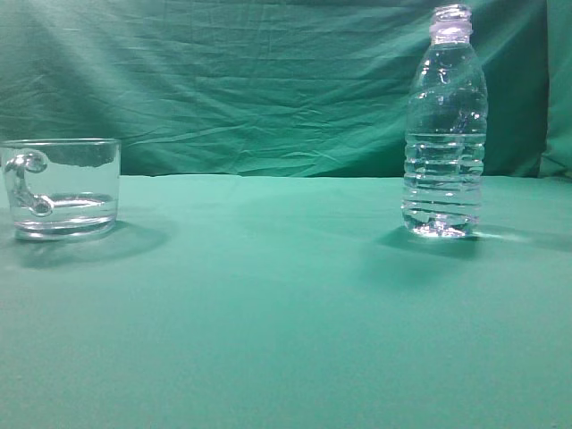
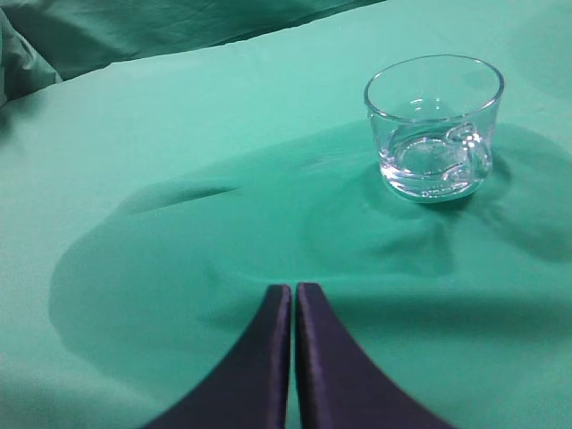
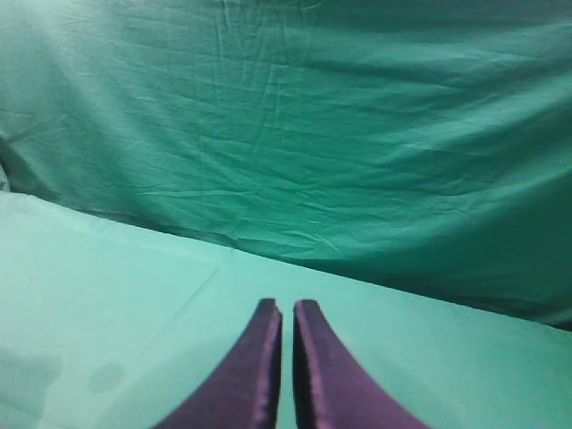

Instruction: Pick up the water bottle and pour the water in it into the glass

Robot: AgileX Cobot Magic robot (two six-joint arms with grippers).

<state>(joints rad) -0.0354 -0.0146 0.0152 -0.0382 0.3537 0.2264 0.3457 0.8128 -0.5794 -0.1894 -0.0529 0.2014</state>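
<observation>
Nearest my left wrist camera, at the bottom centre of the frame, I see the left gripper point(image 2: 292, 295), its two dark fingers pressed together with only a hairline seam between them and nothing held. It hangs above the green cloth-covered worktop point(image 2: 179, 268), casting a broad shadow. Toward the upper right of that frame stands the short, wide clear glass mug with a curled glass handle point(image 2: 434, 127), upright, handle facing the camera, well apart from the gripper.

In the exterior view I find the same mug at the far left, mid-height, with its handle on the left side and a shallow layer of clear liquid near its thick base. Across a wide stretch of green cloth, at the right of the frame, the tall clear ribbed plastic bottle point(image 1: 445, 125) stands upright with an open threaded neck; the clear water point(image 1: 443, 183) fills roughly its lower half.

In my right wrist camera, bottom centre, the right gripper point(image 3: 287, 308) is likewise closed on nothing, pointing at the wrinkled green backdrop cloth point(image 3: 295, 125).
</observation>
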